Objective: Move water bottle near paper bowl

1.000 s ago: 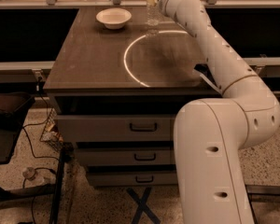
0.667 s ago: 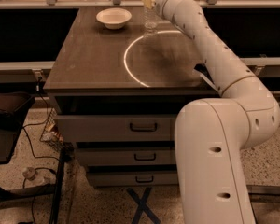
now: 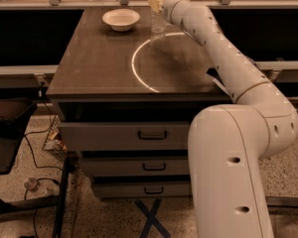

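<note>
The water bottle is a clear ribbed bottle, upright at the far edge of the dark tabletop. The paper bowl is an off-white shallow bowl on the table, a short gap to the bottle's left. My gripper reaches in from the right at the end of the long white arm. It is shut on the bottle's upper part. The pale fingers show against the bottle's label area. The bottle's base is at or just above the table surface; I cannot tell which.
A white circular arc is marked on the tabletop right of the middle. Drawers sit under the table. A rail with brackets runs behind it. A dark chair and cables are on the left floor.
My gripper and the bottle have shifted slightly left, toward the bowl. The bowl has not moved.
</note>
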`<state>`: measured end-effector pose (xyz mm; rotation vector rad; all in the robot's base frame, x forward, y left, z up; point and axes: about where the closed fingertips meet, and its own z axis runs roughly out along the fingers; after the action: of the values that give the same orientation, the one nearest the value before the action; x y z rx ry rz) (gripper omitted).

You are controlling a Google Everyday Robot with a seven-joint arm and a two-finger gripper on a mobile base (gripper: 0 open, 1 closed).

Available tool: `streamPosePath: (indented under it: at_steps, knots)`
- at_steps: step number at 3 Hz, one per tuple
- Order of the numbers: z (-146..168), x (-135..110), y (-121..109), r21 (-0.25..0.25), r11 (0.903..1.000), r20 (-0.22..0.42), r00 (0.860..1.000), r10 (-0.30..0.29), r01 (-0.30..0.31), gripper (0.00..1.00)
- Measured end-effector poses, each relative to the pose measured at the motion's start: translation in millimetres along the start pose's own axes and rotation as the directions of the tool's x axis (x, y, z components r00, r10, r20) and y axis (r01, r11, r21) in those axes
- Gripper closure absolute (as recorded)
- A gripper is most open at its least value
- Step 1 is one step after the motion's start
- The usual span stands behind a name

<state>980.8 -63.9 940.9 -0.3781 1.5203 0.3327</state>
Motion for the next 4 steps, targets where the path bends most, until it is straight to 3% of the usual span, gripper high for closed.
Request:
streamPosePath:
  at_steps: [1, 4]
  knots:
    - [1.3, 0.8, 2.1, -0.003, 1.0000, -0.001, 1.000, 0.000, 0.000, 0.84]
    - [4.1, 2.7, 6.5, -0.008, 1.0000, -0.003, 1.000, 0.002, -0.002, 0.13]
